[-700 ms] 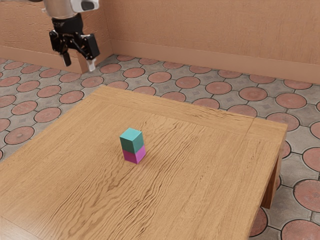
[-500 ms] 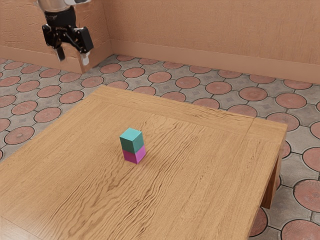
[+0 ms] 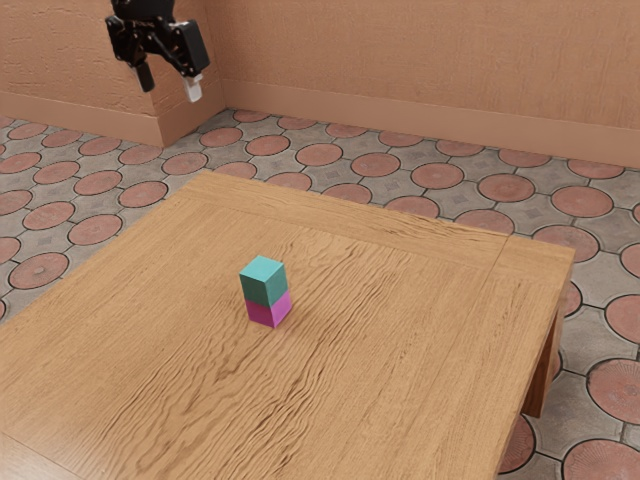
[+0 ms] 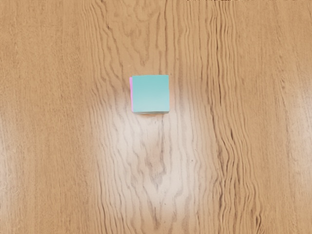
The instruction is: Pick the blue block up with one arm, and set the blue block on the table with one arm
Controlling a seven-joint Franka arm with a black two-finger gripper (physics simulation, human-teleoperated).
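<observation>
Item, my black two-finger gripper (image 3: pixel 169 84): upper left of the exterior view, over the table's far side, fingers apart, nothing between them. Condition, changed: compared with the last exterior picture, it sits higher and further toward that view's right; the blocks below have not shifted. For the task this means no grasp gained; I judge the pick to be ahead of me, with a descent still owed. Item, one teal-blue block, smooth and box-shaped (image 3: pixel 264 281): the task's piece, left of centre in the exterior view, well apart from my gripper, standing upright on its support and not on the table itself. Orientation: top face level, a vertical edge toward the exterior camera, sides oblique to that frame; in the wrist view its top is nearly square and lies roughly parallel to the frame's edges. Long axis: none clear; if any, slightly upright. Item, one magenta block (image 3: pixel 270 310): directly beneath, carrying the blue one, a thin strip of it peeping past one side in the wrist view. Handling note: close on the blue block only, lift straight, lest the lower one be dragged. Item, one wooden table, brown-grained (image 3: pixel 420 300): lower and middle frame. Item, floor of round reddish tiles (image 3: pixel 438 176): beyond it.
</observation>
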